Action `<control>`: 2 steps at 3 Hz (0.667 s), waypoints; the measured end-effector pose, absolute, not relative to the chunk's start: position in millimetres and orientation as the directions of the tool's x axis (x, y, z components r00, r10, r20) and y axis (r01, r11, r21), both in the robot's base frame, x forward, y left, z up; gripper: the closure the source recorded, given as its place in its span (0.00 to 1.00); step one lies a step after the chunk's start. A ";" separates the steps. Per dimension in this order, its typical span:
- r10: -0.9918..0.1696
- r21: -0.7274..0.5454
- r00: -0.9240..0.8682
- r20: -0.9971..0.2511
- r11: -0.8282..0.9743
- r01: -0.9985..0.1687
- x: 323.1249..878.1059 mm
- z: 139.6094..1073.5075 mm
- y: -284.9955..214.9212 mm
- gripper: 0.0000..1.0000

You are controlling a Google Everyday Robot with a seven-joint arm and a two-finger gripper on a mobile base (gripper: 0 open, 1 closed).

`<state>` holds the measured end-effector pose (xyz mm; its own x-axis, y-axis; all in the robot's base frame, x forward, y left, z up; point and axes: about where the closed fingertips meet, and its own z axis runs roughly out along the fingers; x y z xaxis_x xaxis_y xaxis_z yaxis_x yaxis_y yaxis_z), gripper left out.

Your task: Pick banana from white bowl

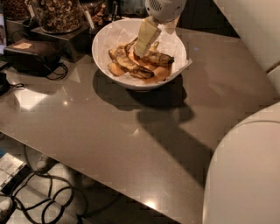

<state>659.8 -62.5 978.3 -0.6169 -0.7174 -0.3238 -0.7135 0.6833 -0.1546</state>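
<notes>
Overripe curved banana (158,57), skin mostly brown-black: lies inside big round shiny white bowl (140,85), on white paper lining (120,35), from middle toward 3 o'clock side. Yellower spotted banana (127,63) right beside it, toward 8 o'clock. Cream two-finger gripper (155,41) hangs over bowl from 12 o'clock. Fingers apart, nothing between them. One fingertip (142,48) low by dark banana's 9 o'clock end; touching or not, cannot tell. Bowl sits on shiny grey-brown table (109,144). Glass jar of nuts (57,13) at 10 o'clock from bowl. Black pouch with cord (33,54) at 9 o'clock. White robot body (245,175) at 5 o'clock.
</notes>
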 end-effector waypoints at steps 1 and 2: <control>-0.706 -0.146 -0.637 -0.310 0.697 -0.702 667.9 967.6 -67.3 0.29; -0.709 -0.130 -0.639 -0.298 0.693 -0.709 670.1 956.9 -62.6 0.31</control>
